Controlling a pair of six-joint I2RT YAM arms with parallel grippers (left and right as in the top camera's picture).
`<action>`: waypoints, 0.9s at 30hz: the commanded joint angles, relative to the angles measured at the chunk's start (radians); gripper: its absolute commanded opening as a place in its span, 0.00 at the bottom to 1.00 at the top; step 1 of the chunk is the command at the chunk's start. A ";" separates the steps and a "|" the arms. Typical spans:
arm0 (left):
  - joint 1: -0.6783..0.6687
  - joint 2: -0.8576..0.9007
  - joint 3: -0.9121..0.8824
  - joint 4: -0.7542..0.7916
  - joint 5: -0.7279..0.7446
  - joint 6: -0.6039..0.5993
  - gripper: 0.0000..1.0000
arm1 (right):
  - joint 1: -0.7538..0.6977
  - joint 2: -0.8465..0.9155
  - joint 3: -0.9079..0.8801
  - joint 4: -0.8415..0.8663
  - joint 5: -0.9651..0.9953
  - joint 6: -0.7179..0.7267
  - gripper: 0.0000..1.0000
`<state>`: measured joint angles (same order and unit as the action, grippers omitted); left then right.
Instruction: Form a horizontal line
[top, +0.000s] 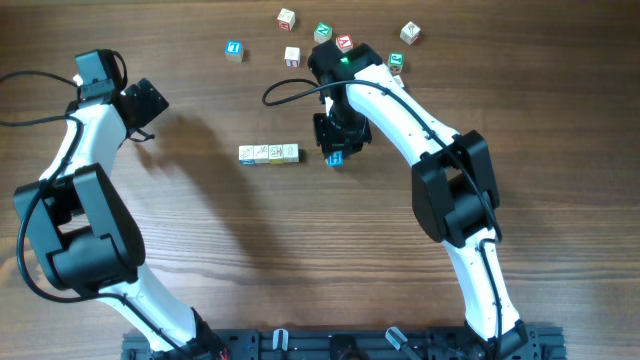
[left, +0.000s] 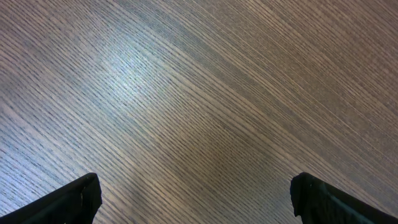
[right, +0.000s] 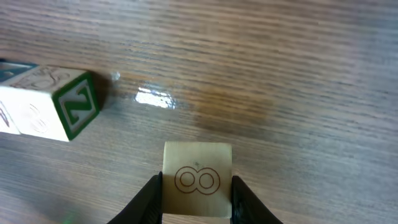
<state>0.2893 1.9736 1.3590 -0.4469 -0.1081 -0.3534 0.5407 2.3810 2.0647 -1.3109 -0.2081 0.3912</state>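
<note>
Nearest, a black rail (top: 350, 345) carries both arm bases, and the brown, fine-grained wooden table (top: 200, 250) spreads from it, with soft glare under the left jaws, which hang wide apart and empty. Mid-table lies the horizontal line (top: 269, 153), cubes touching, and just right of it, across a gap, the right jaws clench a pale cube (right: 197, 179) marked with two linked rings. Farther back, loose cubes (top: 292, 56) lie scattered.
</note>
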 joint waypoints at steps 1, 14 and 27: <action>0.003 0.007 0.000 0.002 -0.010 0.005 1.00 | 0.001 0.018 0.002 0.020 0.026 0.006 0.21; 0.003 0.007 0.000 0.002 -0.010 0.005 1.00 | 0.001 0.018 0.002 0.046 0.081 0.005 0.25; 0.003 0.007 0.000 0.002 -0.010 0.005 1.00 | 0.001 0.018 0.002 0.047 0.081 0.013 0.61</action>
<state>0.2893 1.9736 1.3590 -0.4469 -0.1081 -0.3534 0.5407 2.3810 2.0647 -1.2659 -0.1448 0.3988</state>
